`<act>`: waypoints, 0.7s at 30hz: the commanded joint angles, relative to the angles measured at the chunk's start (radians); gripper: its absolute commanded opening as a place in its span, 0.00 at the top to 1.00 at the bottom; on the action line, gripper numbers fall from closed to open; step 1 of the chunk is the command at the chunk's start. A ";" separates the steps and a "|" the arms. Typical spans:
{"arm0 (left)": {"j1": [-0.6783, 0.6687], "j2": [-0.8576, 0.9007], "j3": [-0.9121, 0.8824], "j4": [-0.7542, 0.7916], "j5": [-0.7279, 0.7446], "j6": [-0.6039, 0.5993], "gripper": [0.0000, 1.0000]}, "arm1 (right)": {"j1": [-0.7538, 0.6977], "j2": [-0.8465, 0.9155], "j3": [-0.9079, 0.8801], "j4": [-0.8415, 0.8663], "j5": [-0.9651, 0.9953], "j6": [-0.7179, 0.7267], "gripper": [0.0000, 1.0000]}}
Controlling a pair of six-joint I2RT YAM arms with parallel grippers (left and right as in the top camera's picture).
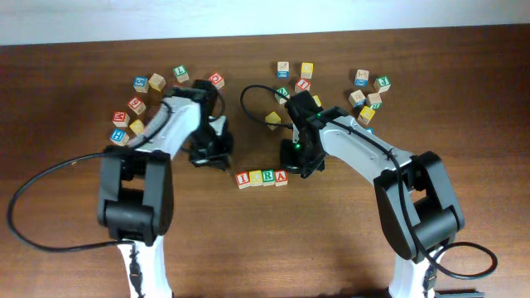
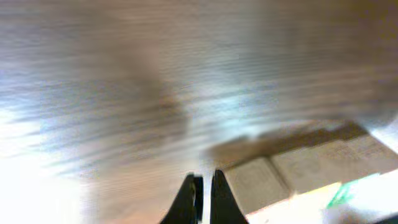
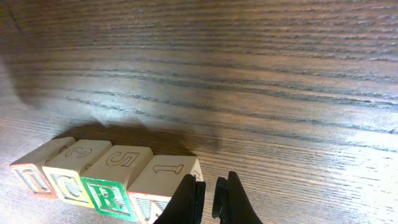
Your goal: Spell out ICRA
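Both pairs of jaws are sitting pressed together with nothing between them. The left gripper (image 2: 204, 182) is hanging low over the dark brown wood-grain table (image 1: 50, 83), just left of the row and a little farther back. The right gripper (image 3: 210, 185) is hovering right beside the row's right end.

Four small wooden alphabet cubes are lying in a line, side touching side, near the middle of the table between the two grippers. From left to right they are the red-faced I cube (image 3: 31, 176), the yellow-faced C cube (image 3: 67, 184), the green-faced R cube (image 3: 107, 196) and the red-faced A cube (image 3: 163, 180). The word is looking complete, so what is remaining seems to be pushing the row straight from its ends.

That is where trouble is waiting. The right fingers are standing so close to the A cube that any crooked leftward push could skew or split the line. The left gripper is posing the same threat to the I cube. Loose coloured letter cubes (image 1: 362, 78) are lying scattered along the far side, where a swinging arm could scatter them further.
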State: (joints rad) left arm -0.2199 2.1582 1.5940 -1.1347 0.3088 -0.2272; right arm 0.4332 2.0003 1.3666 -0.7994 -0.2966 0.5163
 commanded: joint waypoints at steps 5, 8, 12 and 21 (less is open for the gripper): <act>0.042 0.003 0.034 -0.158 -0.051 0.013 1.00 | 0.005 0.004 -0.005 -0.001 0.019 -0.003 0.96; -0.006 0.010 -0.032 -0.107 -0.032 -0.016 1.00 | 0.005 0.004 -0.005 -0.003 0.019 -0.003 0.96; -0.062 0.034 -0.053 -0.031 0.043 -0.031 1.00 | 0.005 0.004 -0.024 -0.011 0.020 -0.003 0.96; -0.068 0.034 -0.053 0.006 0.044 -0.033 1.00 | 0.005 0.004 -0.044 0.023 -0.027 0.002 0.96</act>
State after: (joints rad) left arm -0.2859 2.1792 1.5497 -1.1362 0.3340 -0.2508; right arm 0.4332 2.0003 1.3289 -0.7933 -0.2909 0.5163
